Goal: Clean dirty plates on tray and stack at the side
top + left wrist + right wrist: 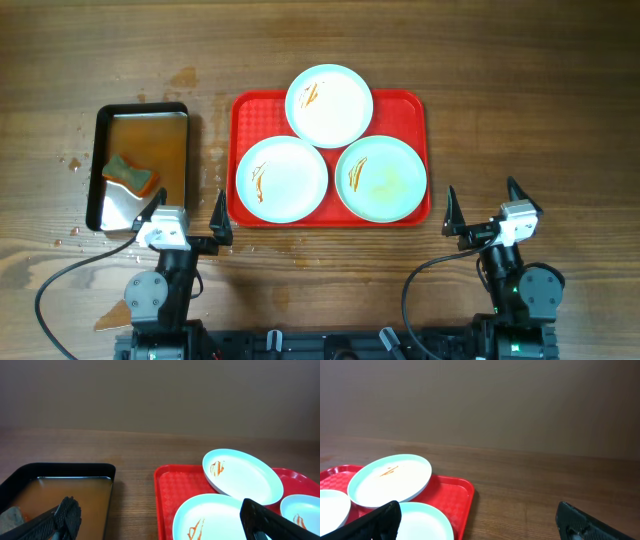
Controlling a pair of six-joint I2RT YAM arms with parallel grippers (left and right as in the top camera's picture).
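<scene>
Where the overhead camera looks straight down, the full set is on record: red tray (250,108) on the wooden desk (520,80), carrying three plates. These are the far plate (329,105), which reaches past the tray's far rim, the left plate (282,179) and the right plate (381,178), each with an orange-brown smear. Left of the tray and apart from it is a black-rimmed metal pan (140,108) with brownish liquid and a sponge (131,176). The left tool (188,210) and right tool (485,205) sit near the desk's front edge, both released, fingers spread wide, grasping nothing.

Left wrist view: adds the pan's raised rim and the far plate's tilt, seen from the side. The sponge is cut off at the lower left corner. The left and right plates run out of frame, and only the far plate is whole.

Right wrist view: pan and sponge fall outside it. The far plate is whole; the other two are cropped, one partly behind a finger. A smear shows on the far plate alone.
</scene>
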